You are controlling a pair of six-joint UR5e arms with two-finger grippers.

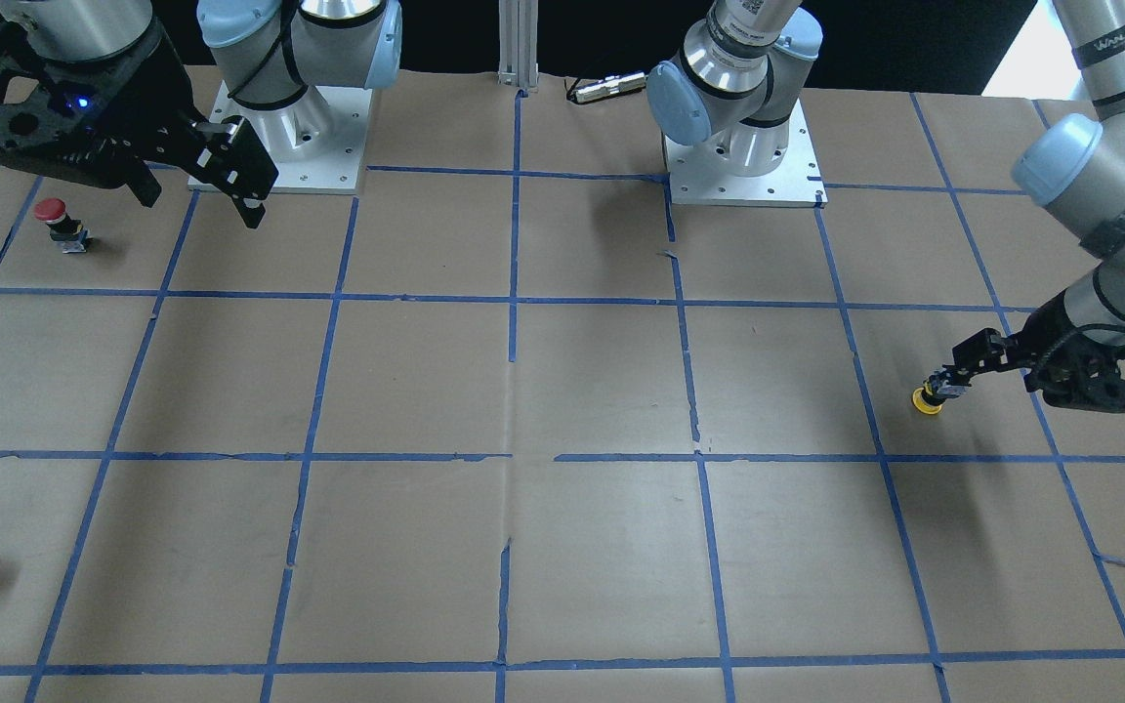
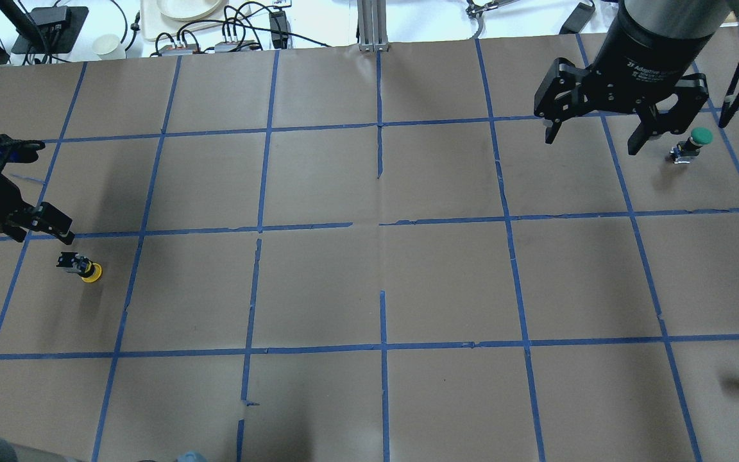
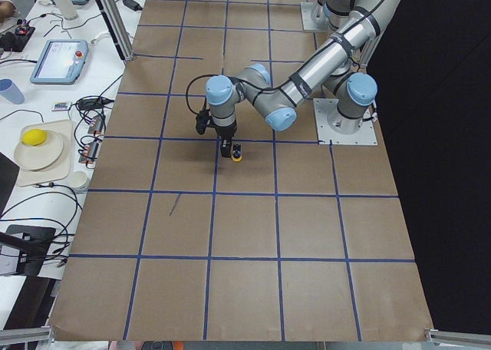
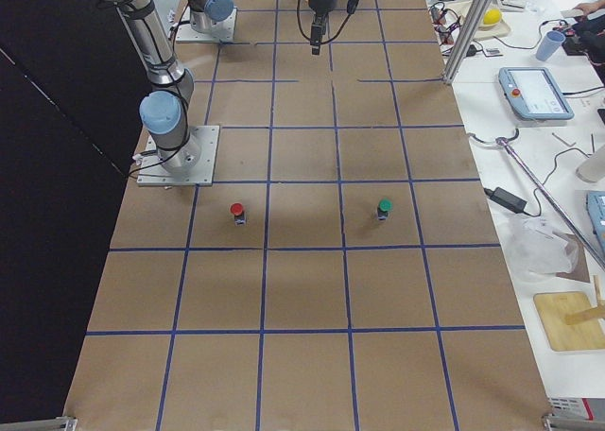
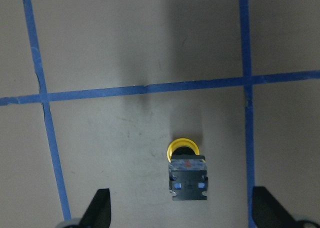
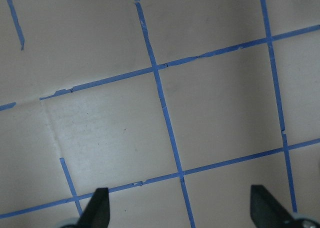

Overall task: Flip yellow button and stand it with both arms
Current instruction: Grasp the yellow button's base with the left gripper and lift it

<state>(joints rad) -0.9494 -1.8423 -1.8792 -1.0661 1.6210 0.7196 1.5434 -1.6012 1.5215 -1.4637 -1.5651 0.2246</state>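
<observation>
Fingers (image 5: pixel 100 210) of the left gripper (image 2: pixel 47 232) were spread wide, not pinching anything. The yellow button (image 5: pixel 186 170) lay tipped over on the paper between them and a bit ahead, with its block end toward the gripper and its cap pointing away. No fingertip touched it. It was in a taped square near the table's (image 1: pixel 562 391) left end. The right gripper (image 2: pixel 593 141) hung way over on the other side, fingers apart too and empty, with a green button (image 2: pixel 696 138) just beside it and a red button (image 1: pixel 57 220) nearby.
</observation>
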